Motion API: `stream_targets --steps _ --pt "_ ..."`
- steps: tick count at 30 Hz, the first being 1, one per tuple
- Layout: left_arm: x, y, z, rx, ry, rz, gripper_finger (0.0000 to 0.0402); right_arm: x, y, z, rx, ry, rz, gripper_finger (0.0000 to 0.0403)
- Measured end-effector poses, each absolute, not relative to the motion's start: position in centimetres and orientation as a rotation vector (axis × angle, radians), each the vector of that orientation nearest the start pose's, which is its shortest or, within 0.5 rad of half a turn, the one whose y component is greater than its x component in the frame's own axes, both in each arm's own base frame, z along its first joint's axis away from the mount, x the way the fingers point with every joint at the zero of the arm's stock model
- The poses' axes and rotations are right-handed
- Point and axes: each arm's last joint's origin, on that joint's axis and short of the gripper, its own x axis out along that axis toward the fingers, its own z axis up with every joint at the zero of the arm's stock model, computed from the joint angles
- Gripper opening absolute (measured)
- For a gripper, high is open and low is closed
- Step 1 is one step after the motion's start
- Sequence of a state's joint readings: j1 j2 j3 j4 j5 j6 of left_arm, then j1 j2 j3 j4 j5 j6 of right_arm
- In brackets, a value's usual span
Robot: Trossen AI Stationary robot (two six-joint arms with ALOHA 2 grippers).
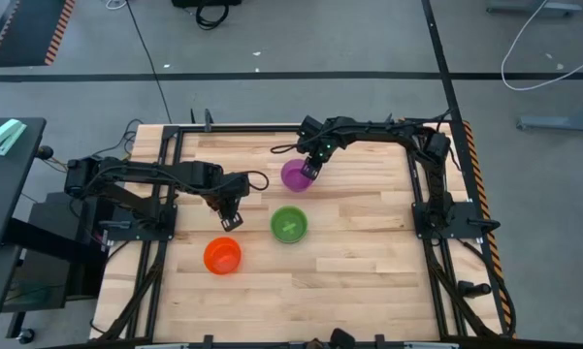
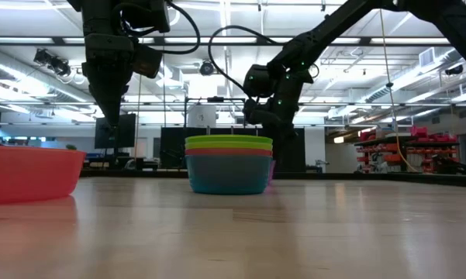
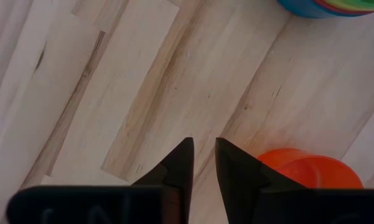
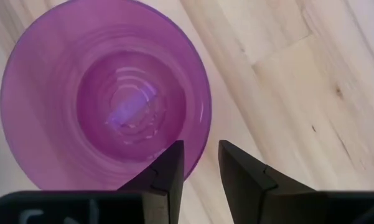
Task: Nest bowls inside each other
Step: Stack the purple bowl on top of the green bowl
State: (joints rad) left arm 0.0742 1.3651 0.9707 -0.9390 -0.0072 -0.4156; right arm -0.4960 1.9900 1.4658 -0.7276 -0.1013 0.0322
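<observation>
A purple bowl [image 1: 294, 176] [image 4: 106, 93] stands upright on its base on the far half of the table. My right gripper [image 1: 311, 167] [image 4: 201, 163] is open by a narrow gap just above its rim, one finger over the inside and one outside. A stack of nested bowls [image 1: 289, 224] [image 2: 229, 164], green on top and blue at the bottom, stands mid-table. An orange bowl [image 1: 222, 256] [image 3: 311, 171] stands alone nearer the front. My left gripper [image 1: 231, 216] [image 3: 202, 163] hovers between the stack and the orange bowl, slightly open and empty. My right gripper comes from above, pointing down, with the purple bowl's rim [image 4: 198, 152] lying in the gap between its fingers. Whether either finger touches the rim, I cannot tell. The bowl stands on the table.
Black metal frame rails [image 1: 417, 194] run along the table's left, right and far sides. Bare wood [image 1: 369, 281] lies on the near right of the table. The stack sits between the two grippers.
</observation>
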Motion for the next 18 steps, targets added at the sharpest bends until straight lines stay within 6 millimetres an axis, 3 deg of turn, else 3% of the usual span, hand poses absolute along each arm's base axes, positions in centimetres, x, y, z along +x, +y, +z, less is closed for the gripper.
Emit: stream_targets --steps 18 --pt "23.75 1.79 22.92 -0.413 1.297 0.358 0.0076 35.58 -18.15 18.22 0.429 1.200 -0.371 0.0105"
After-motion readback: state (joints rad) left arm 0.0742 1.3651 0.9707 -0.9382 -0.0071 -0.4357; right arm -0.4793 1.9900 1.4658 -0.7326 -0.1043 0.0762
